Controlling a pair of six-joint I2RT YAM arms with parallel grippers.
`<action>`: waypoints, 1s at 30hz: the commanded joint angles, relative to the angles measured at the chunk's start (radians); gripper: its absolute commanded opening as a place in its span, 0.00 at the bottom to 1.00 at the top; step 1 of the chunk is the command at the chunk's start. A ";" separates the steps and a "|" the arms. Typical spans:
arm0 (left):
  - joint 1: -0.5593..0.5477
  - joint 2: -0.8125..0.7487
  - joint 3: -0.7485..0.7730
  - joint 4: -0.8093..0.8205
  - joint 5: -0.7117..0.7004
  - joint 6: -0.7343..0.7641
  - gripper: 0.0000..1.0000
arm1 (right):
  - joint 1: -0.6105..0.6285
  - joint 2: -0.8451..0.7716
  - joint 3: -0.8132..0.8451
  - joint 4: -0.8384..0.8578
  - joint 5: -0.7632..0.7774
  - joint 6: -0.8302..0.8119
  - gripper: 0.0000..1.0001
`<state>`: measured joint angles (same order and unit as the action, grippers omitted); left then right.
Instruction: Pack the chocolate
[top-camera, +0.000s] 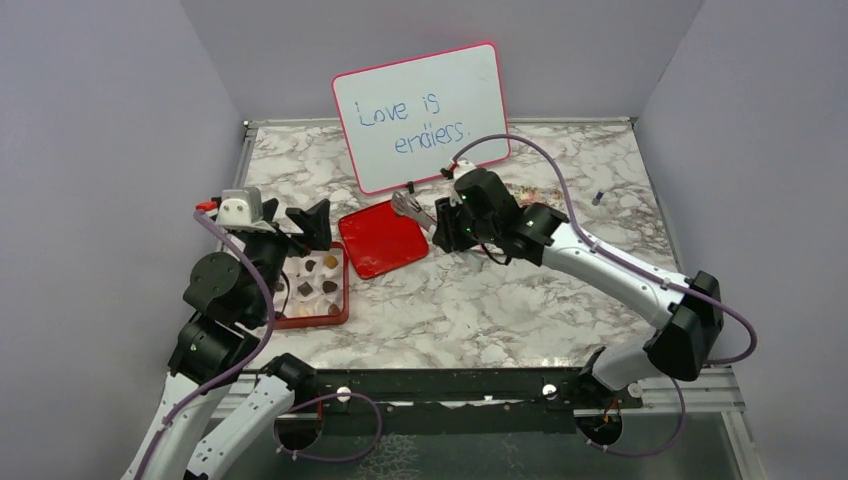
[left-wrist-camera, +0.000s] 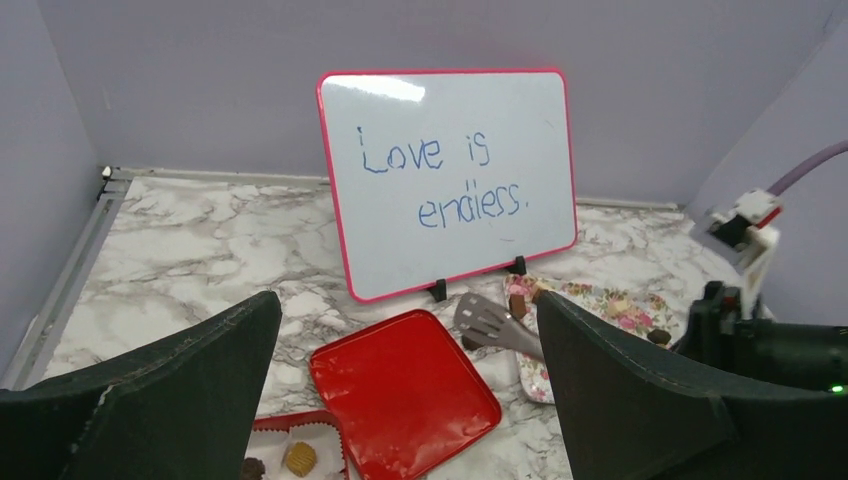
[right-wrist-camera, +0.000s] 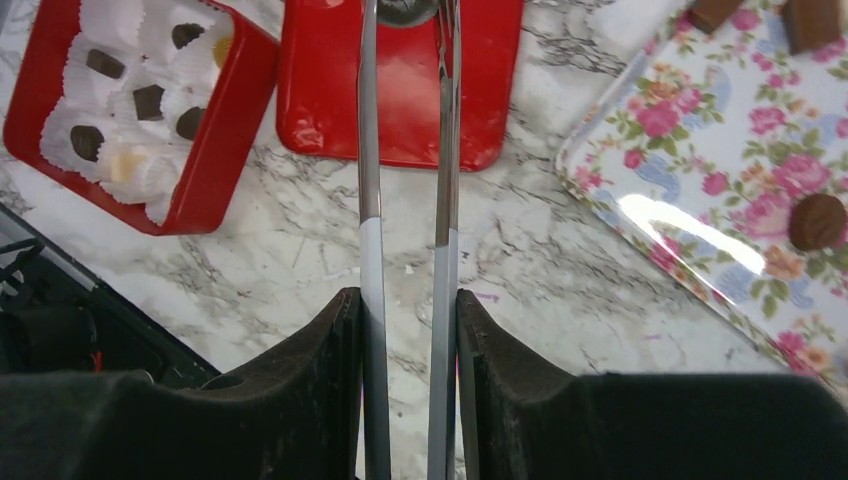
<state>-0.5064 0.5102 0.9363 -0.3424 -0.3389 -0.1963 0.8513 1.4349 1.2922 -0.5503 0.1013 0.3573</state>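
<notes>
– Over the red lid (right-wrist-camera: 320, 90), mid-desk (right-wrist-camera: 300, 250): that's where my right end effector (right-wrist-camera: 405, 310) sits, pinching the tongs (right-wrist-camera: 369, 150) by the handles, tong arms squeezed near-parallel. Left end effector (top-camera: 311, 220) spread wide, nothing in it, at the far end of the red box (right-wrist-camera: 215, 160).
– Where's the chocolate (right-wrist-camera: 818, 222)?
– Split. Some on the flower tray (right-wrist-camera: 700, 150), rt side; rest in paper cups inside the box.
– Risks?
– Pieces are tiny vs the tong head. Squeeze too hard and one pops out or smears; too soft and it drops on the lid en route. Can't tell if anything's betw. the tips now, the head is cropped in the wrist view. Also the left end effector hangs by the box, so a delivery could clip it.
– Counts?
– 1 pr tongs, 1 box, 1 lid, 1 tray, 1 whiteboard (top-camera: 420, 115). Choc: 3 on the tray in view, tray cropped so maybe more; 7 in the box, 5 dark, 2 pale. A few cups look empty.
</notes>
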 joint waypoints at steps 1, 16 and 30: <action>-0.004 -0.032 0.060 -0.020 -0.026 -0.020 0.99 | 0.062 0.106 0.083 0.115 -0.086 -0.012 0.34; -0.004 -0.104 0.067 -0.049 -0.010 -0.180 0.99 | 0.300 0.465 0.401 0.215 -0.075 -0.090 0.35; -0.004 -0.180 0.047 -0.060 -0.066 -0.180 0.99 | 0.380 0.759 0.726 0.129 0.006 -0.157 0.36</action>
<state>-0.5064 0.3523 0.9886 -0.3988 -0.3592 -0.3710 1.2114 2.1155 1.8992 -0.3981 0.0525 0.2298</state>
